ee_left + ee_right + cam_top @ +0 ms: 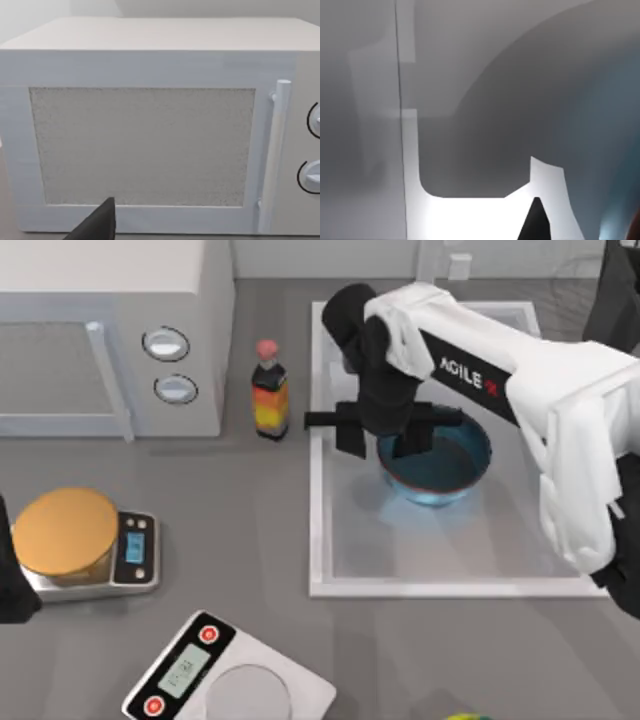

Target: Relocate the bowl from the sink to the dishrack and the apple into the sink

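the right arm reaches across the sink (330, 585) with its right pincer (385, 445) down at the left rim of the bowl (450, 475), which sits inside the basin toward its far half. whether the fingers are spread or pinching the rim i cannot tell; the wrist block hides them from above.

for a clean lift, one finger should go inside the wall and one outside, biting low enough on the thin reddish-brown lip that the glossy blue glaze does not slide out. then raise straight up before swinging, so the bowl clears the sink's raised white edge.

the bowl is round, smooth and shiny, dark blue inside; the sink is flat-floored, white and rectangular. a sauce bottle (269, 392) stands just left of the basin, close enough to mind. the left pincer (95, 225) is parked, facing the white microwave (150, 135).
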You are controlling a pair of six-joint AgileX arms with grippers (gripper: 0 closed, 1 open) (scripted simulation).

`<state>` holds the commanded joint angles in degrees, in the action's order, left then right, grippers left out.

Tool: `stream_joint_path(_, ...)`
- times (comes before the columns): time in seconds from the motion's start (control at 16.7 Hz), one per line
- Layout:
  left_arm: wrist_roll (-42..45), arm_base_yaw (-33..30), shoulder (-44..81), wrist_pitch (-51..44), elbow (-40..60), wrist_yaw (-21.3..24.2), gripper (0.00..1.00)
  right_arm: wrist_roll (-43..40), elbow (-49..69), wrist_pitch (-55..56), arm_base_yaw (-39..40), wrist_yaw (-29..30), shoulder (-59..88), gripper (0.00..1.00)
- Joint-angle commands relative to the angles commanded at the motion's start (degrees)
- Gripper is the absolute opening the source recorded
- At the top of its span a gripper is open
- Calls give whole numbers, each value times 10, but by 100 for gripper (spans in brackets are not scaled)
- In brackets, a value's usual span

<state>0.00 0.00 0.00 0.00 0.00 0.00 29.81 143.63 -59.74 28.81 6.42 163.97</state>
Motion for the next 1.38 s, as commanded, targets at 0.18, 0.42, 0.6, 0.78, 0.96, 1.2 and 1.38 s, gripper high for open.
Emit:
stream_joint_path(0.18, 0, 0, 0, 0, 0, 0, 100, 0, 0, 0, 0, 0, 0, 2)
stream_joint_path(0.42, 0, 0, 0, 0, 0, 0, 100, 0, 0, 0, 0, 0, 0, 0)
stream_joint_path(0.6, 0, 0, 0, 0, 0, 0, 100, 0, 0, 0, 0, 0, 0, 0)
stream_joint_path(0.78, 0, 0, 0, 0, 0, 0, 100, 1, -3, 0, -4, 1, -5, 0)
stream_joint_path(0.96, 0, 0, 0, 0, 0, 0, 100, 19, -34, -22, -6, 8, -38, 0)
stream_joint_path(1.2, 0, 0, 0, 0, 0, 0, 100, 77, -113, -76, 29, 19, -152, 0)
stream_joint_path(1.38, 0, 0, 0, 0, 0, 0, 100, 134, -179, -128, 82, 23, -266, 0)
